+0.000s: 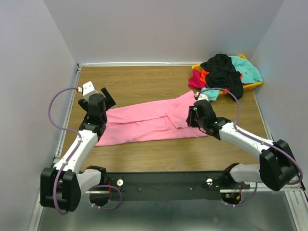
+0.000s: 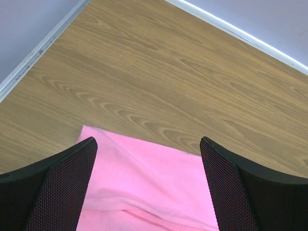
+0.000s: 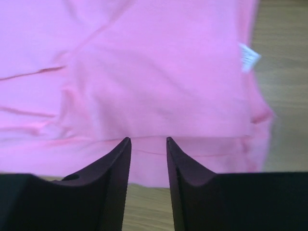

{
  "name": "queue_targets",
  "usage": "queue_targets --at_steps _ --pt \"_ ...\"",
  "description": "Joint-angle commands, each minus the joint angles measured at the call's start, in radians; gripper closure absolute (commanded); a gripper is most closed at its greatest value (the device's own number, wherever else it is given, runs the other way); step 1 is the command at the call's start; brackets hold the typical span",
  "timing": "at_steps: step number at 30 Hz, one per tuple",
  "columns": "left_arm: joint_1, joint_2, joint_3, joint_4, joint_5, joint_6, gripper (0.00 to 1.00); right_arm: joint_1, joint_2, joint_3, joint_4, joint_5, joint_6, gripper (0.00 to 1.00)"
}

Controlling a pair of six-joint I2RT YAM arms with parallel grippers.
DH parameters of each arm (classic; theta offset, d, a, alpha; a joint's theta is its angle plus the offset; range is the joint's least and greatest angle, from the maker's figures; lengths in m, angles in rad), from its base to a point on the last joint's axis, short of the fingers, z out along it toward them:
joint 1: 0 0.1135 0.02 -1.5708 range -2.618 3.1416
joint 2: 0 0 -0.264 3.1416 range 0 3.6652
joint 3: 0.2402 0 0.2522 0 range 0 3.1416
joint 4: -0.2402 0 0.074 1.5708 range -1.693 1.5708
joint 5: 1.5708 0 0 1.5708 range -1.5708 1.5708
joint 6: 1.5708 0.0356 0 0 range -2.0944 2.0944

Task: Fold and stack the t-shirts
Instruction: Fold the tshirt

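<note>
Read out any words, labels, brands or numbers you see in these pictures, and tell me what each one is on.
No text can be read in any view.
White tag on the pink t-shirt: too small and blurred to read, if it is printed at all.

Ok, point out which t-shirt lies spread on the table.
The bright pink t-shirt, stretched across the table; the other t-shirts, black, teal and orange-red, heaped in the yellow bin.

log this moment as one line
pink t-shirt spread on table | left hand open over its end | right hand part open, empty | other shirts heaped on yellow bin
</note>
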Motion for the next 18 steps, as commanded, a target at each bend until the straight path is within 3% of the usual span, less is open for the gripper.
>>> queue_targets --at_steps 1,8,18 --pt "0.007 0.011 -0.001 0.019 -0.016 0.008 0.04 0.074 0.044 0.043 0.119 -0.181 -0.051 0.61" --pt "0.012 0.016 0.001 0.017 -0.015 0.010 0.04 0.162 0.257 0.118 0.175 -0.261 -0.083 0.68" --pt "0.016 0.020 0.001 0.016 -0.019 0.012 0.04 0.182 0.310 0.136 0.186 -0.261 -0.096 0.68"
